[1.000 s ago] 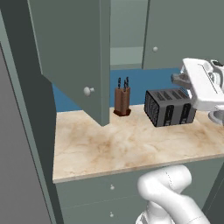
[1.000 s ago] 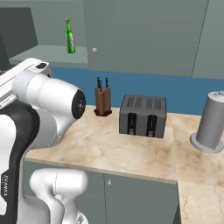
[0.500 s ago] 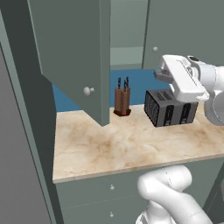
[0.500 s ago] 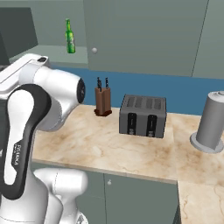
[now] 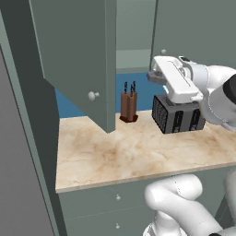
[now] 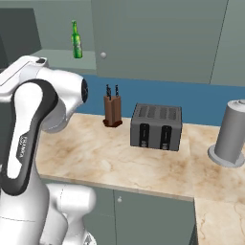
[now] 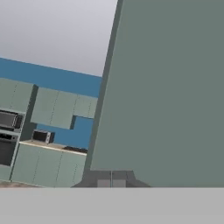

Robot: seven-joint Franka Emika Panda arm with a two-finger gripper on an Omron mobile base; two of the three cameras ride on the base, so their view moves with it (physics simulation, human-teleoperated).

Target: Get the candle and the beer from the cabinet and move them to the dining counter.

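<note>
From the left, the cabinet (image 5: 78, 60) door hangs open above the worktop (image 5: 133, 152), knife block (image 5: 128, 106) and toaster (image 5: 177, 117). From the right, the beer (image 6: 75, 40) stands on the cabinet shelf. At the hand, the gripper (image 7: 111, 183) is closed, empty, facing a grey-green panel.

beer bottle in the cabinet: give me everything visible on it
The slim green glass beer bottle shows in the right base view, small and far off. It has a long narrow neck above a wider body, with a pale label around the middle. It stands upright, alone, on the pale shelf inside the grey-green upper wall cabinet, above and left of the brown knife block. Nothing touches it but the shelf. Whether it is capped is too small to tell.
</note>
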